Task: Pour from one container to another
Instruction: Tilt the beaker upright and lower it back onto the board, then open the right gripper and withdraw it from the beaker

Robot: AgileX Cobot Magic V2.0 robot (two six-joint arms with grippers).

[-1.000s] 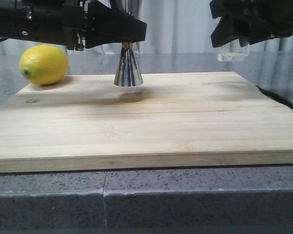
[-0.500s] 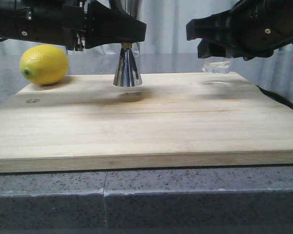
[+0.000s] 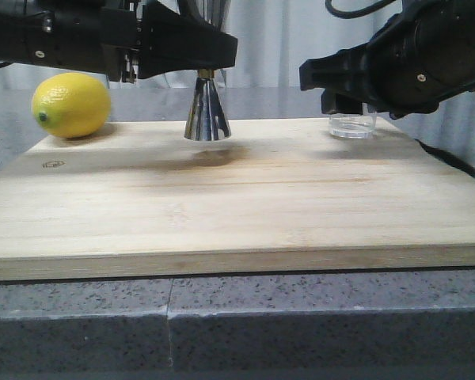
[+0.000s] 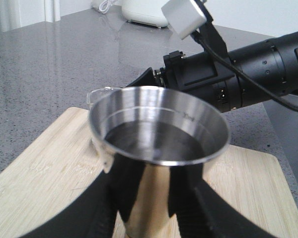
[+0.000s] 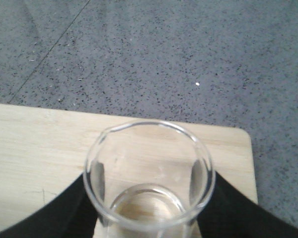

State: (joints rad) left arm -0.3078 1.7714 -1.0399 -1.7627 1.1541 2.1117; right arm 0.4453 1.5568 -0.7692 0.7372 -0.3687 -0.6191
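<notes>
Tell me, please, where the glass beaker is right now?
In the front view the beaker stands on the cutting board's far right corner, between the right gripper's fingers, well right of the jigger.

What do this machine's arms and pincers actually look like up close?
Both arms are matte black and bulky. The right arm is a ribbed black cylinder with a black cable and a small white box on top. The left pincer has curved black fingers.

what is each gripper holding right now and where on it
Left gripper clamps the jigger around its upper cone. Right gripper grips the beaker by its side walls.
</notes>
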